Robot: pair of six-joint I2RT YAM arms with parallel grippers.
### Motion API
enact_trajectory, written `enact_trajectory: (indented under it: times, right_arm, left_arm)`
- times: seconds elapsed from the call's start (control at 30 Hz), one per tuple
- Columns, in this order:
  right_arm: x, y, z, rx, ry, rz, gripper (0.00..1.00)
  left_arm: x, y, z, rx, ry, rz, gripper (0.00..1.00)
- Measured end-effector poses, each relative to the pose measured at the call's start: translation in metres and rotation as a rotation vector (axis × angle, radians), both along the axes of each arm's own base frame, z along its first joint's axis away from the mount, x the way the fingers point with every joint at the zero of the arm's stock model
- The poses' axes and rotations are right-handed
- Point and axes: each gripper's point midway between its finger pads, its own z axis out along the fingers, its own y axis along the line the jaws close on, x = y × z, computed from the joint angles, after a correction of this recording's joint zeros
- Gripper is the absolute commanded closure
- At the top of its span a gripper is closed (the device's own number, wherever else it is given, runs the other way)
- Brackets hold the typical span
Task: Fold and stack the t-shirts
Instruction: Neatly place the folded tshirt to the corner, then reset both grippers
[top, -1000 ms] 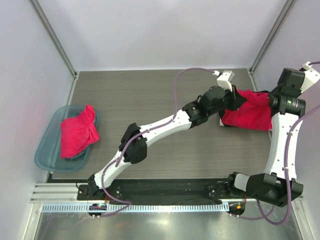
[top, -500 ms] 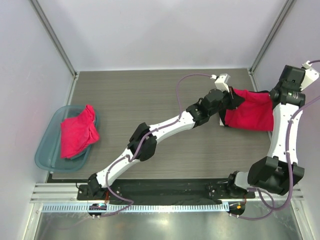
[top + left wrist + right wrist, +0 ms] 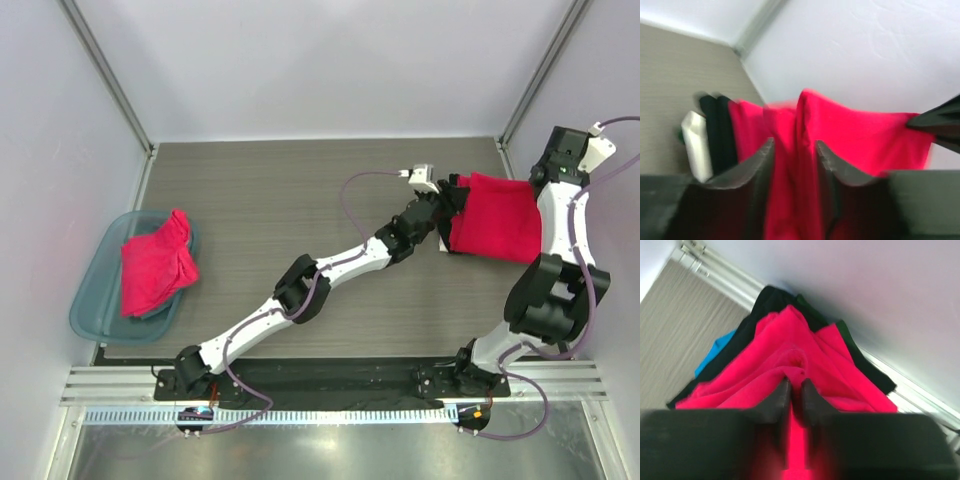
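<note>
Shirt (image 3: 495,220) spread at far right corner over pile (image 3: 740,342); left gripper (image 3: 792,147) and right gripper (image 3: 796,385) each opening to release a bunched edge. Risk: thin pinch slips under tension, or a lower garment drags along

We read the red t-shirt (image 3: 497,218) at far right as soft matt cloth, creased; the folded shirt (image 3: 155,265) at left looks alike. Its tray (image 3: 90,305) is translucent blue-green plastic, faintly glossy. The table (image 3: 280,200) shows matt grey wood grain — the near rail (image 3: 300,412), ribbed bare metal. The left arm (image 3: 355,258) wears smooth white plastic; the left gripper (image 3: 794,145) has matt dark fingers (image 3: 757,170).
</note>
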Motion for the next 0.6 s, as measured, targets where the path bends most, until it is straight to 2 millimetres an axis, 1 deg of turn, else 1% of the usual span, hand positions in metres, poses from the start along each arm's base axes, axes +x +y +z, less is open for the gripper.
enact_trajectory:
  times: [0.03,0.07,0.1,0.13,0.2,0.3,0.37,0.43,0.5,0.57,0.6]
  right_arm:
    - [0.005,-0.004,-0.006,-0.004,0.000,-0.011,0.44]
    - [0.011,-0.009,-0.011,-0.005,-0.002,-0.028,0.23]
    - [0.015,-0.015,-0.015,-0.014,0.007,-0.044,0.09]
    - [0.021,-0.021,-0.018,-0.020,0.007,-0.061,0.07]
    - [0.031,-0.031,-0.022,-0.035,0.014,-0.088,0.07]
    - [0.037,-0.035,-0.022,-0.037,0.007,-0.101,0.06]
    - [0.036,-0.034,-0.016,-0.039,-0.009,-0.099,0.07]
    - [0.036,-0.032,-0.006,-0.040,-0.029,-0.086,0.10]
    - [0.036,-0.024,0.008,-0.037,-0.065,-0.055,0.10]
    - [0.035,-0.012,0.023,-0.023,-0.107,-0.002,0.11]
    - [0.036,-0.003,0.031,-0.014,-0.131,0.035,0.11]
  left_arm:
    - [0.006,0.004,-0.001,-0.012,-0.024,0.036,0.30]
    - [0.010,0.008,-0.003,-0.011,-0.034,0.058,0.22]
    - [0.015,0.012,-0.004,-0.010,-0.043,0.081,0.16]
    - [0.020,0.017,-0.004,-0.011,-0.048,0.097,0.01]
    - [0.033,0.029,0.004,-0.025,-0.076,0.127,0.00]
    - [0.053,0.051,0.004,0.009,-0.076,0.161,0.00]
    - [0.062,0.066,0.007,0.049,-0.077,0.179,0.00]
    - [0.069,0.081,0.018,0.081,-0.084,0.192,0.00]
    - [0.068,0.092,0.040,0.107,-0.096,0.190,0.00]
    - [0.057,0.100,0.065,0.130,-0.105,0.172,0.00]
    - [0.047,0.104,0.086,0.130,-0.121,0.151,0.01]
